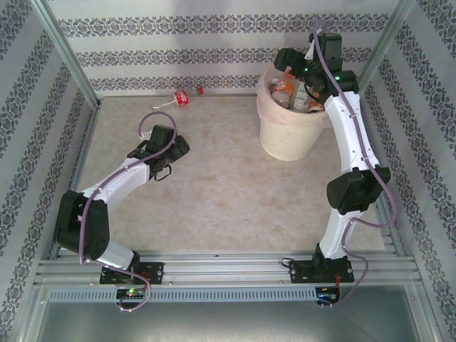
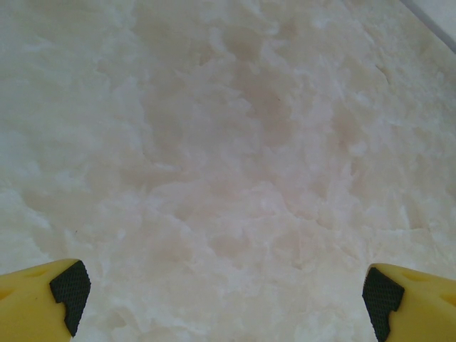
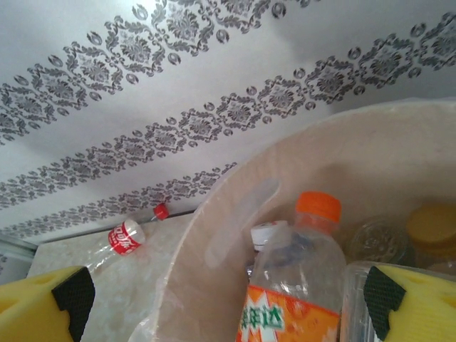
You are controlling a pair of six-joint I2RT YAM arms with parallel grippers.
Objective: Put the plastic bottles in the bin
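Observation:
The bin (image 1: 285,139) is a round cream bucket with a thin bag liner, standing at the back right of the table. Several plastic bottles (image 1: 283,91) lie inside it. My right gripper (image 1: 296,70) hangs over the bin's mouth. In the right wrist view that gripper (image 3: 226,308) is open, and an orange-capped bottle with an orange label (image 3: 299,285) stands free between its fingers inside the bin wall (image 3: 235,235). One red-labelled bottle (image 1: 182,97) (image 3: 125,238) lies on the table by the back wall. My left gripper (image 1: 165,158) (image 2: 224,299) is open and empty over bare tabletop.
Patterned walls close the table in at the back and both sides, with metal posts at the corners. The marbled tabletop (image 1: 214,178) stretches between the two arms. A white-capped bottle (image 3: 269,232) sits behind the orange-capped one in the bin.

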